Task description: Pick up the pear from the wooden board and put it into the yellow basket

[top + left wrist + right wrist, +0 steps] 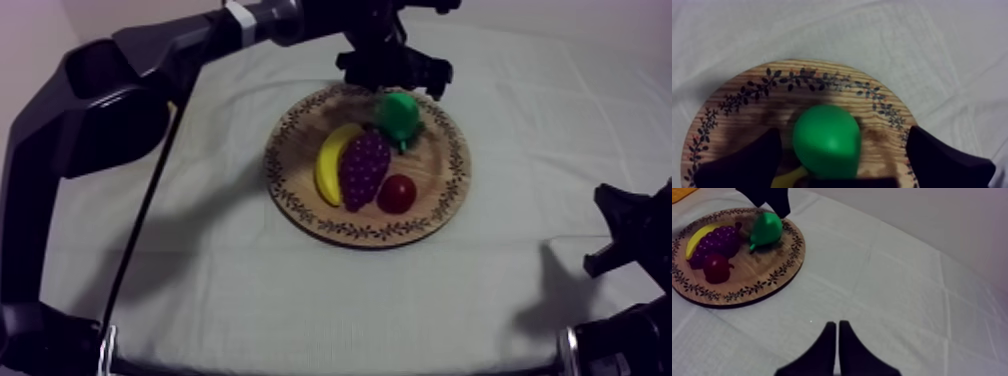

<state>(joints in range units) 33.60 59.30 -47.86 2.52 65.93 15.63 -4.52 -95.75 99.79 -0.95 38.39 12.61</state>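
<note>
Grey-white cloth is covering the whole table. L gripper [844,132] is hanging spread over the round wooden board [737,100]. One black finger [747,162] is sitting just beside the pear [827,140], and the other is standing farther off on the opp. side. Neither appears to be touching it. Pear is lying on the board's far part, near the grapes [363,168] and the banana [333,160].

Judgement: step in hand is the grasp.
- Gap is looking uneven, so centring the fingers about the pear before closing is advisable; otherwise the nearer finger is likely pushing it sideways.
- Pads should be coming down to the widest part of the body, since the smooth round skin is probably slipping under a high pinch.
- Closing slowly, then lifting straight up, is keeping the grapes undisturbed.

R gripper [837,324] is resting over bare cloth, well apart from the board, w/ fingers pressed together on nothing.

Qty:
- pear 1
- banana 1
- grape bunch 1
- small red fruit [397,193] 1
- board 1
- grippers 2
- yellow basket [681,192]: one yellow corner is showing past the board's far rim in the right wrist view. It is prob. the basket, but I cannot confirm.
</note>
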